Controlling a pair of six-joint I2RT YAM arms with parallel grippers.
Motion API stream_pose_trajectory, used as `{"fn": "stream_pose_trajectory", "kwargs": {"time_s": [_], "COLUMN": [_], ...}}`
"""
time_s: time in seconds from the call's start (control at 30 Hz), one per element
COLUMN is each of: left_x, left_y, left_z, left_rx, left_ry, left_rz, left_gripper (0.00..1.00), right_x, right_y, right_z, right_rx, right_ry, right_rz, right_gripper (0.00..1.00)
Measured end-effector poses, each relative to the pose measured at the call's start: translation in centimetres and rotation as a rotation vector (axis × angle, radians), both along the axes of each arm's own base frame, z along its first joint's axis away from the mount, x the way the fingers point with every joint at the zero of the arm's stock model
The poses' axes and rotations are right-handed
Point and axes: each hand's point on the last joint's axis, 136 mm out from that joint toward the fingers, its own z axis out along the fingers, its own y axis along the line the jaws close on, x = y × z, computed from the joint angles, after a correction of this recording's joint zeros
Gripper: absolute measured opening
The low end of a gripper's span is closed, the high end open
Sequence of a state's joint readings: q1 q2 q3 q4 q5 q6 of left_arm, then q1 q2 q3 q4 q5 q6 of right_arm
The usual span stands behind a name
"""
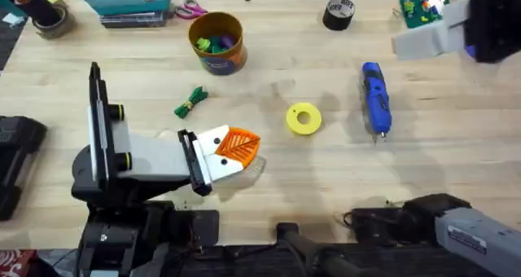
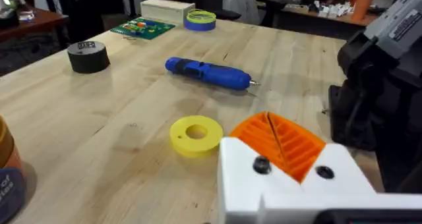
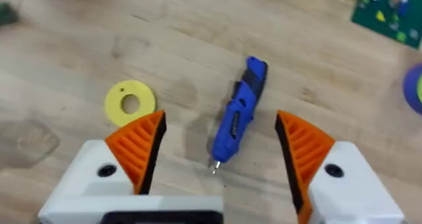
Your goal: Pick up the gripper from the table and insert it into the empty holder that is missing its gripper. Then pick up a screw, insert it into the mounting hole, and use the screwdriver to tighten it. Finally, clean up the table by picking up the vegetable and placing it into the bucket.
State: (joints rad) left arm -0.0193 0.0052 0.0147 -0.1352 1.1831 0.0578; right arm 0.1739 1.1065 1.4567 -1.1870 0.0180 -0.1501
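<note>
Pale wood-grain table (image 1: 326,179) under my arms. From the left: my left gripper (image 1: 234,147) rests low, ribbed orange pads pressed together, nothing between them as far as I can tell. Beyond it lie the leafy green vegetable (image 1: 190,103), the round orange-brown bucket (image 1: 218,42), a flat yellow ring (image 1: 304,119), then the blue pen-shaped screwdriver (image 1: 375,98). My right gripper (image 3: 221,145) hangs wide open, empty, above the screwdriver.

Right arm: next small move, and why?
Probably lower the right pincer straight down over the screwdriver. Its fingers stand open, the blue body lies between them on the table, and the pincer appears to be raised above it, so closing now would likely grasp nothing.
</note>
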Motion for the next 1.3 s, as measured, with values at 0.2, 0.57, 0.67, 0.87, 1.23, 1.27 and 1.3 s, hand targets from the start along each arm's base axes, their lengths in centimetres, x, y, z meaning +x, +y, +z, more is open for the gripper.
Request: {"fn": "stream_pose_trajectory", "kwargs": {"time_s": [0.2, 0.57, 0.67, 0.87, 1.23, 1.27, 1.3], "left_x": [0.0, 0.0, 0.0, 0.0, 0.0, 0.0, 0.0], "left_y": [0.0, 0.0, 0.0, 0.0, 0.0, 0.0, 0.0], "left_z": [0.0, 0.0, 0.0, 0.0, 0.0, 0.0, 0.0], "left_rx": [0.000, 0.000, 0.000, 0.000, 0.000, 0.000, 0.000], "left_ry": [0.000, 0.000, 0.000, 0.000, 0.000, 0.000, 0.000], "left_rz": [0.000, 0.000, 0.000, 0.000, 0.000, 0.000, 0.000], "left_gripper": [0.004, 0.004, 0.004, 0.004, 0.004, 0.004, 0.004], "right_x": [1.2, 4.9, 5.9, 6.4, 6.4, 6.5, 6.6], "right_y": [-3.2, -5.5, -5.6, -5.1, -4.9, -4.9, -4.9], "right_z": [-1.3, -8.3, -10.3, -14.7, -19.6, -20.0, -20.3], "right_rx": [0.007, 0.043, 0.050, 0.080, 0.081, 0.081, 0.080], "right_ry": [0.057, 0.311, 0.353, 0.412, 0.422, 0.426, 0.431], "right_rz": [-0.162, -0.267, -0.269, -0.269, -0.248, -0.248, -0.248], "right_gripper": [0.996, 0.996, 0.996, 0.996, 0.996, 0.996, 0.997]}}
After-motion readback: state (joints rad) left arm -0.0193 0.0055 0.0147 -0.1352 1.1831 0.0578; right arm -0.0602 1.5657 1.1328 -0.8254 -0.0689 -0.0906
